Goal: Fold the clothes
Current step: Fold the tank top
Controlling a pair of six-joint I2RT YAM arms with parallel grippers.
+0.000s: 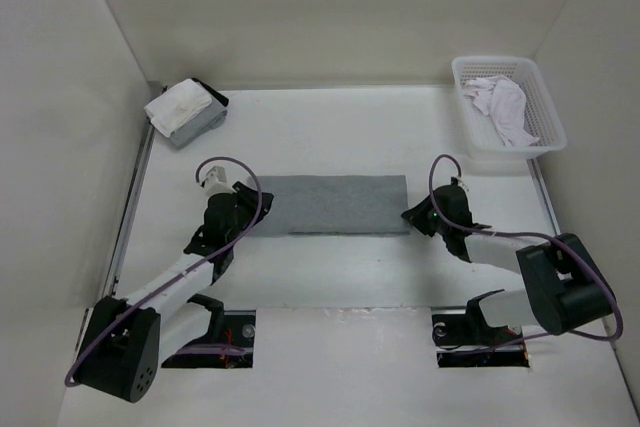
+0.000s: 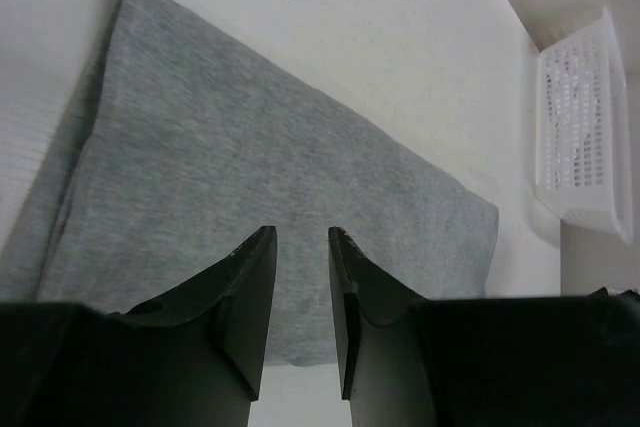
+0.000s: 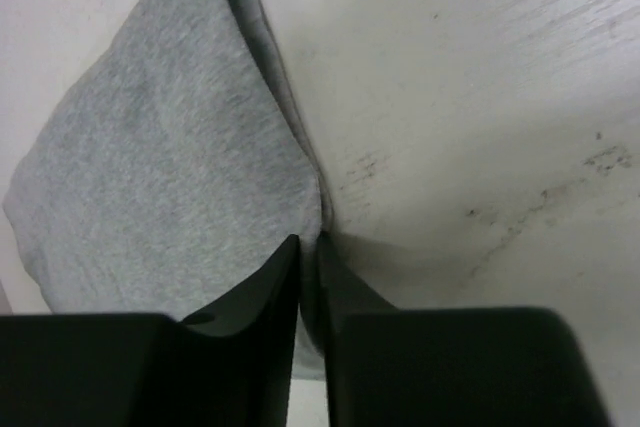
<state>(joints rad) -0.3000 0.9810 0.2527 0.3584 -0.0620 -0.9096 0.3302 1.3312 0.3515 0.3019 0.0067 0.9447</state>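
T-shirt (image 1: 335,205) between left hand (image 2: 300,237) and right hand (image 3: 308,240)

Plain, unpatterned mid-grey T-shirt (image 1: 335,204) on a white worktop (image 1: 340,277). White mesh basket (image 1: 510,155), upper right, holds a white garment (image 1: 505,107). Left claw (image 2: 300,237) and right claw (image 3: 308,242) black; cables (image 1: 230,159) purple.

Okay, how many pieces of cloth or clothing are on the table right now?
At least 4: grey T-shirt folded mid-table; white garment in the basket, far right; white cloth on folded grey clothing, far left. The basket may hide more.
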